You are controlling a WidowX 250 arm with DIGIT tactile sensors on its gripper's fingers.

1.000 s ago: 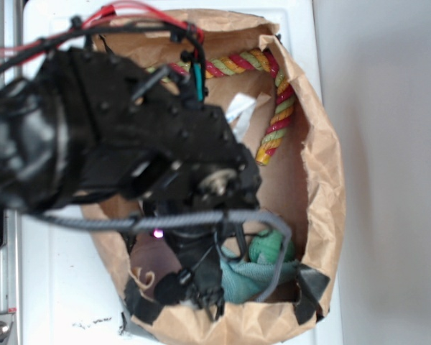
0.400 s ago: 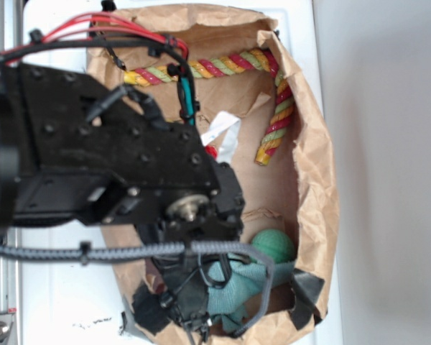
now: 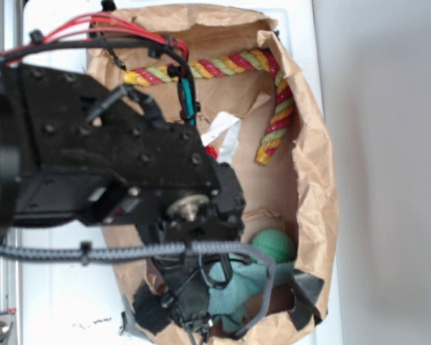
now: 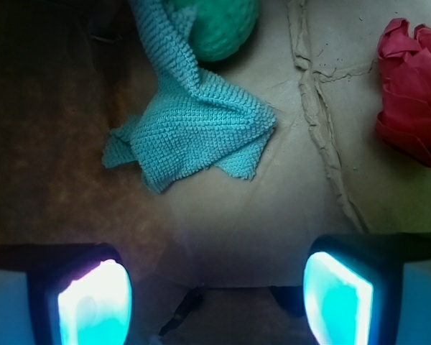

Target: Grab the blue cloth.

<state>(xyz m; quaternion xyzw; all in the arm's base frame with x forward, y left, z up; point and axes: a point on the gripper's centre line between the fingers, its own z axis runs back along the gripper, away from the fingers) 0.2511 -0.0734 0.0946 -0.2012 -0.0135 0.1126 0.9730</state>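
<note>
Claw (image 4: 215, 298) fingers stand spread wide in the wrist view, their two lit pads at the bottom corners with nothing but bare bag floor between them; it holds nothing. The small teal blue-green microfibre cloth (image 4: 190, 122), knobbly and folded, lies toward 12 o'clock of the claw, a little to the 11 o'clock side, apart from both fingers. Its upper fold runs up against the round green textured ball (image 4: 219, 25), which sits at the cloth's 12 o'clock and touches it. A red ruffled paper-like ball (image 4: 413, 93) lies well apart at 2 o'clock. In the exterior view the black arm hangs over the crumpled brown paper bag (image 3: 316, 180) on the white worktop (image 3: 57, 302), with a striped twisted rope (image 3: 273, 108) curving along the bag's far edge. The step in hand looks like the approach, with no grasp made. The next move probably calls for advancing toward 12 o'clock, centring on the cloth's bunched middle, descending and closing clear of the green ball.
</note>
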